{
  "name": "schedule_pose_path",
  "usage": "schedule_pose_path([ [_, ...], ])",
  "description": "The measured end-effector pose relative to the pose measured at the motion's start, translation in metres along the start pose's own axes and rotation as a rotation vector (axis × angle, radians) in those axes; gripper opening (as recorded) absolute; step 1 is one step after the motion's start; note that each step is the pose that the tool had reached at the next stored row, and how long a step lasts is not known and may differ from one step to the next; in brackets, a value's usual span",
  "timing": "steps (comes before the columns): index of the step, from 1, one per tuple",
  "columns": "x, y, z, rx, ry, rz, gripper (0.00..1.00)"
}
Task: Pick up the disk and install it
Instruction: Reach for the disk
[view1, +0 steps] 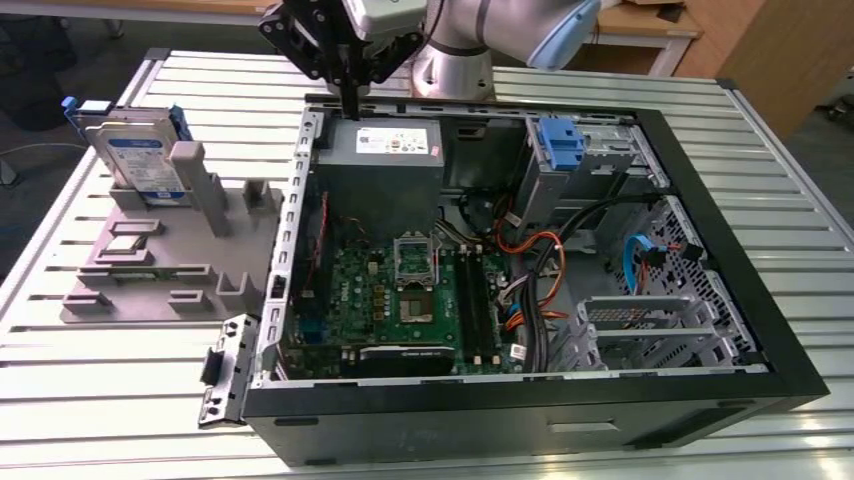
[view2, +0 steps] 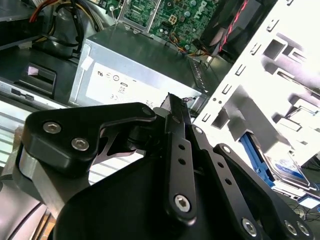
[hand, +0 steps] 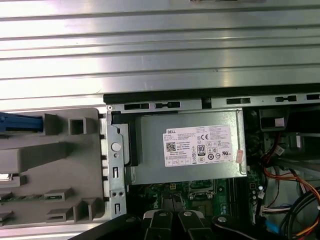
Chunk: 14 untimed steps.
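Silver and blue-framed, the disk (view1: 140, 160) is stood upright in a slot of the grey holder (view1: 160, 255) at the exterior view's left. A power supply (view1: 380, 150) and motherboard (view1: 400, 300) are housed in the open computer case (view1: 534, 400). The gripper (view1: 350, 108) is held above the power supply, jaws pressed together on nothing.

**Setting: a robotics laboratory or assembly workshop.** The work surface is a ribbed silver aluminium-profile counter (view1: 767, 180) rather than household furniture. A grey-and-pale-blue jointed robot arm (view1: 501, 30) carrying a black linkage tool (view1: 350, 105) rises at the counter's far edge in the exterior view. On the counter lie an open black desktop computer case (view1: 534, 420), its green circuit board (view1: 400, 300) exposed, and, just beside it, a grey moulded parts fixture (view1: 174, 250). Light wooden furniture (view1: 781, 50) stands behind.
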<state>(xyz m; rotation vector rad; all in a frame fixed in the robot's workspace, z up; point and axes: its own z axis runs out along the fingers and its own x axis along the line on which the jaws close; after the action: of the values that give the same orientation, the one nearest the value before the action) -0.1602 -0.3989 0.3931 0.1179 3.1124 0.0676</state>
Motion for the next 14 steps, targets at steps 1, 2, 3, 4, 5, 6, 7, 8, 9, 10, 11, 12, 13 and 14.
schedule_pose_path([
  [1, 0.0009, -0.0001, 0.0, -0.0001, 0.0, 0.0, 0.1],
  [2, 0.0019, -0.0001, 0.0, 0.0, 0.0, 0.0, 0.1],
  [3, 0.0028, -0.0002, -0.0001, 0.0, 0.0, 0.0, 0.1],
  [4, 0.0038, -0.0003, -0.0001, 0.0, 0.0, 0.0, 0.1],
  [5, 0.0049, -0.0004, -0.0001, 0.0, 0.0001, 0.0, 0.1],
  [6, 0.0062, -0.0005, -0.0001, 0.0, 0.0, 0.0, 0.1],
  [7, 0.0074, -0.0006, -0.0002, 0.0, 0.0, 0.0, 0.1],
  [8, 0.0087, -0.0006, -0.0002, 0.0, 0.0, 0.0, 0.1],
  [9, 0.0096, -0.0007, -0.0002, 0.0, 0.0, 0.0, 0.1],
  [10, 0.0103, -0.0008, -0.0002, 0.0, 0.0, 0.0, 0.1],
  [11, 0.0108, -0.0008, -0.0002, 0.0, 0.0, 0.0, 0.1],
  [12, 0.0111, -0.0008, -0.0002, 0.0, 0.0, 0.0, 0.1],
  [13, 0.0112, -0.0008, -0.0002, 0.0, 0.0, 0.0, 0.1],
  [14, 0.0112, -0.0008, -0.0003, 0.0, 0.0001, 0.0, 0.1],
])
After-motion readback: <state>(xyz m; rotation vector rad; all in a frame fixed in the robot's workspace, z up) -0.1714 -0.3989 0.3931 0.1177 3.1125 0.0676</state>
